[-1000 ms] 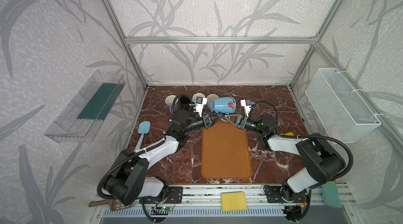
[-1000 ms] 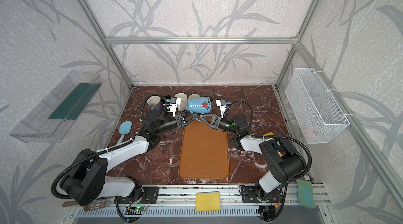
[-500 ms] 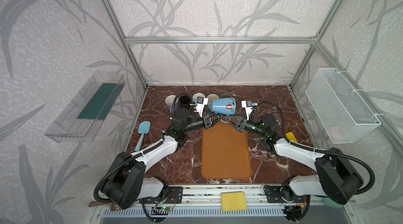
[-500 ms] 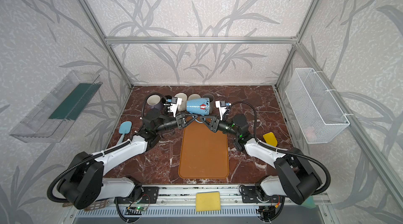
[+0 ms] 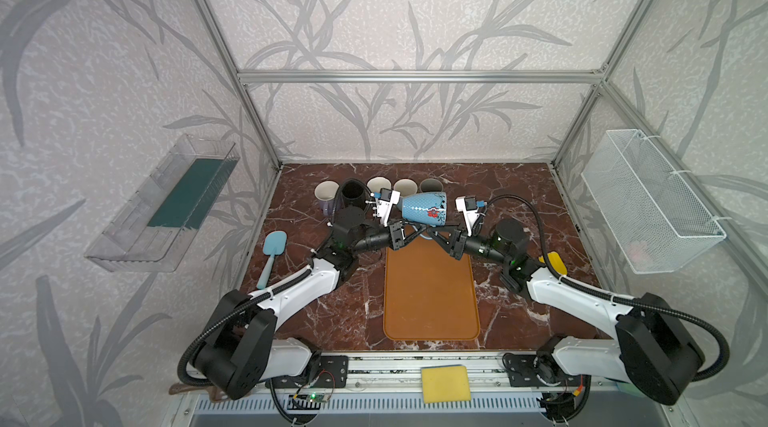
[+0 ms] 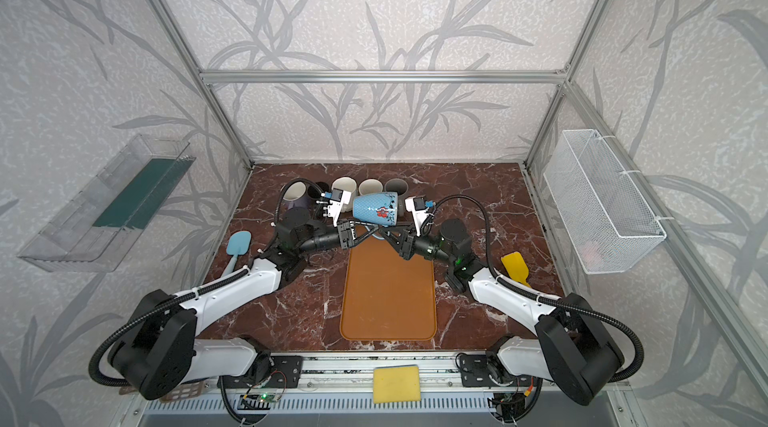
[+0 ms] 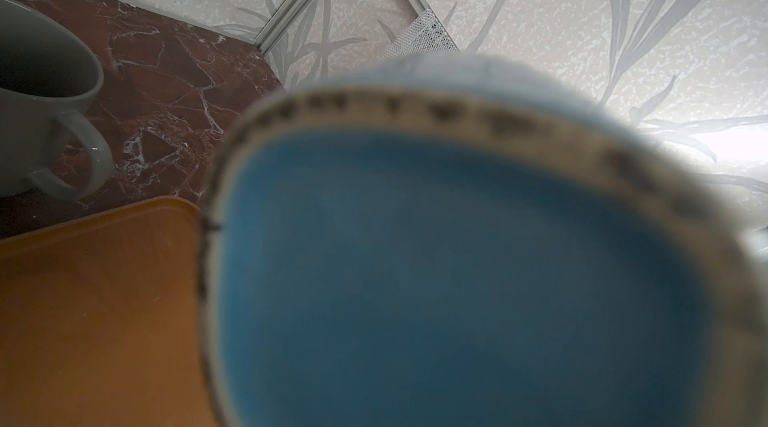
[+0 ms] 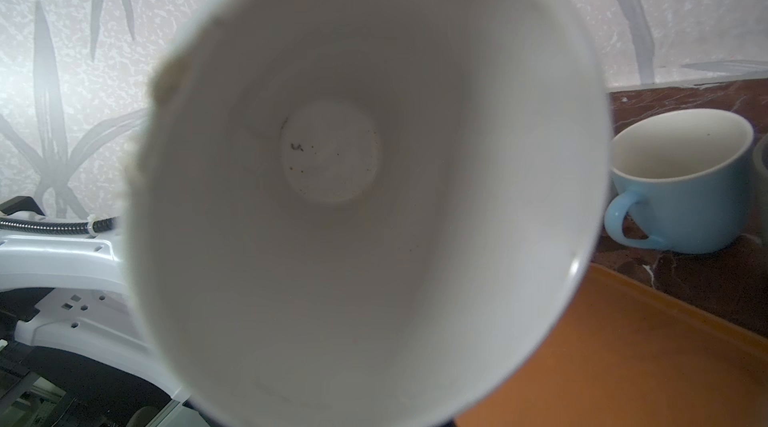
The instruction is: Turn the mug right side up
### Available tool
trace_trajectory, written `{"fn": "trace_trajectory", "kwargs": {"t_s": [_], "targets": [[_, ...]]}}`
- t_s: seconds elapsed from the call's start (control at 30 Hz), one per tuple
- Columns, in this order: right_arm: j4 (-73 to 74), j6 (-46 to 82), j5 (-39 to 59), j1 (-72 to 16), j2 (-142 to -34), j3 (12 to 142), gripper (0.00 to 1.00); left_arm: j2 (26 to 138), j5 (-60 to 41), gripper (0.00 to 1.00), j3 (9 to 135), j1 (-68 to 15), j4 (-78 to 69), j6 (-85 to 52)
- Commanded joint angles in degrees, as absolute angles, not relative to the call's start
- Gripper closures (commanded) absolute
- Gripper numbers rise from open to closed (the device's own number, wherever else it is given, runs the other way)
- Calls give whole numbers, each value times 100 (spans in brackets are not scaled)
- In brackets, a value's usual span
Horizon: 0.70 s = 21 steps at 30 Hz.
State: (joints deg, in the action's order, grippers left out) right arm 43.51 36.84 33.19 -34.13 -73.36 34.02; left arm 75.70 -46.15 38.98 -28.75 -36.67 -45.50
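**Mug aloft on its side: a slip at the handle is the main danger**

The mug (image 5: 422, 207) hangs in the air over the far end of the orange mat (image 5: 430, 300), clear of the desk (image 5: 519, 180). Both arms meet beneath it. The left gripper (image 5: 405, 231) and right gripper (image 5: 436, 236) come in from opposite sides toward the handle (image 5: 420, 234), which hangs on the mug's underside. The right jaws look drawn narrow and seem to pinch the handle. The left jaws sit just beside them, but I cannot tell whether they grip or only touch.

The heavy body rides above a thin hold, so the mug could pivot around the handle and roll out of the grip. If one gripper lets go before the other has a firm hold, the mug would probably drop onto the mat. A wide swing might knock the row of cups (image 5: 405, 186) just beyond it. The two grippers are also crowded enough to foul each other.

The mug's long axis lies roughly level, running left to right. Its narrow blue base faces left and fills the left wrist view. Its wide white mouth opens to the right, into the right wrist camera. As I judge it, the mouth must swing upward for the mug to be right side up.
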Motion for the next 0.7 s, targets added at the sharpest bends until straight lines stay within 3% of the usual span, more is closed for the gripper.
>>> {"fn": "trace_trajectory", "kwargs": {"t_s": [0.0, 0.17, 0.67], "targets": [[4995, 4074, 3533, -3525, -7245, 3582, 100, 7452, -4510, 100, 3979, -2893, -3617, -4008], [5617, 4521, 3541, -3529, -7453, 3512, 88, 7455, -4578, 100, 3948, -2894, -3717, -4038], [6479, 5092, 3198, -3521, -7630, 3375, 75, 7519, -4965, 100, 3816, -2906, -4464, -4372]]}}
